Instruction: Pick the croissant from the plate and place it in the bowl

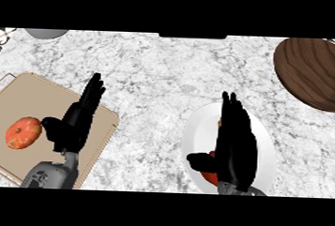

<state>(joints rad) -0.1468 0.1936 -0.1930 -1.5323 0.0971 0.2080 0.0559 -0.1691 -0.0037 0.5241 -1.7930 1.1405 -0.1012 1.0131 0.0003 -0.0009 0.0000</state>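
A white plate lies at the lower right of the counter. My right hand hovers flat over it, fingers straight and pointing away from me, thumb out to the left. It hides most of the croissant; a separate red item shows beneath the thumb. A dark wooden bowl sits at the far right, beyond the plate and cut off by the view's edge. My left hand is open with fingers up, resting over the board at the left.
A tan cutting board lies at the left with a round orange fruit on it, just left of my left hand. A grey round object shows at the top left edge. Marble counter stretches between plate and bowl.
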